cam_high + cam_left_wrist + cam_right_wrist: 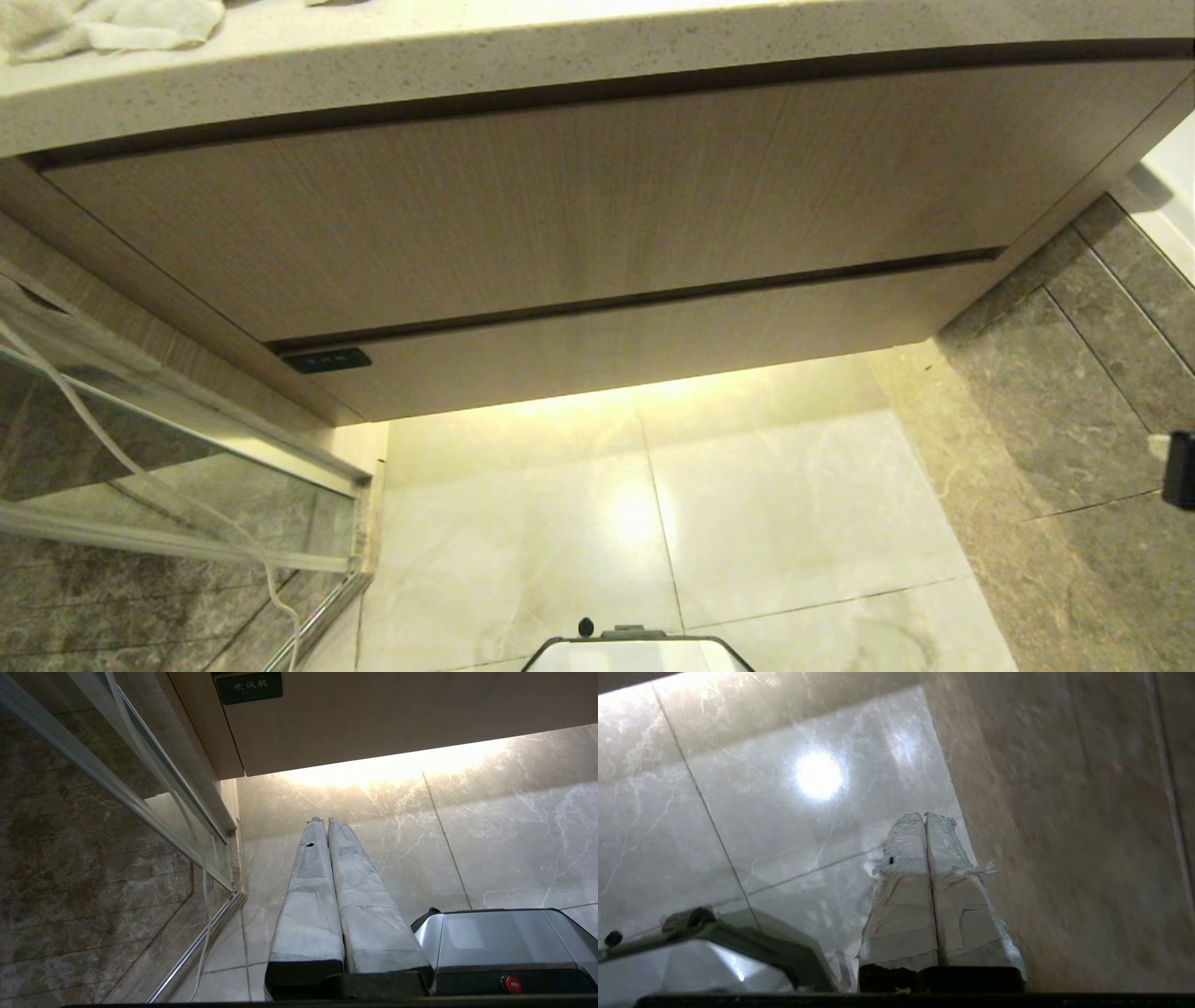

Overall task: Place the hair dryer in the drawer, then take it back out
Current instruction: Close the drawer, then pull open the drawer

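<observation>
Right gripper (924, 815) fingers together, empty, low over floor tiles (738, 826); left gripper (325, 820) likewise together, parked. Drawer (653, 345) closed.

Towel (112, 26) on countertop (560, 56) far left, drawer (653, 345) below front panel (560, 205), floor (653, 523) beneath.

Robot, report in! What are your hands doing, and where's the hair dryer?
Both end effectors shut, empty: left, right. Drawer closed. Hair dryer not in view. Nothing blocking.
</observation>
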